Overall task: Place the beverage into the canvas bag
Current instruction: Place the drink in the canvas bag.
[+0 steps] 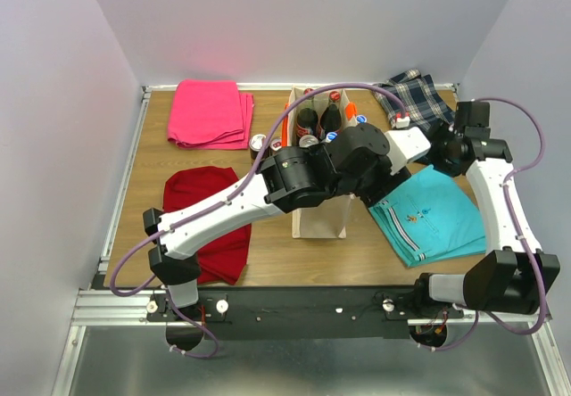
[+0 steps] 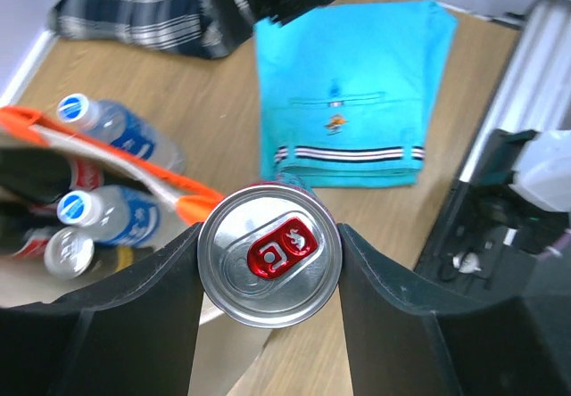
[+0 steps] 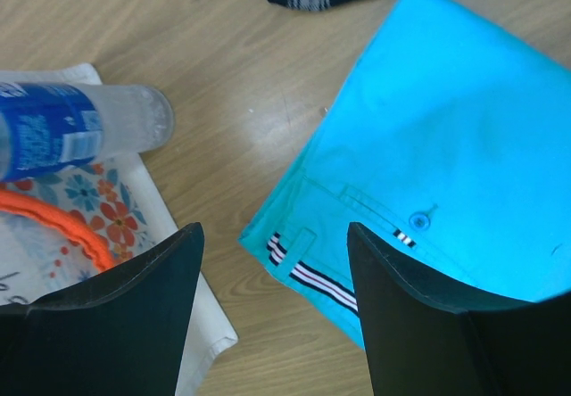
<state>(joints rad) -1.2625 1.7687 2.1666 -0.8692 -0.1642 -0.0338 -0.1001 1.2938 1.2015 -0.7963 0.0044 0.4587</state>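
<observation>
Squarely, left jaws clasp the silver can (image 2: 268, 269); right jaws gape wide, holding nothing.

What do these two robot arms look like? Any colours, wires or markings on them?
Both the left arm and the right arm have smooth white shells between chunky black joints. A thin lavender cable loops along each. Each arm ends in two broad, matte black fingers. No markings are visible.
</observation>
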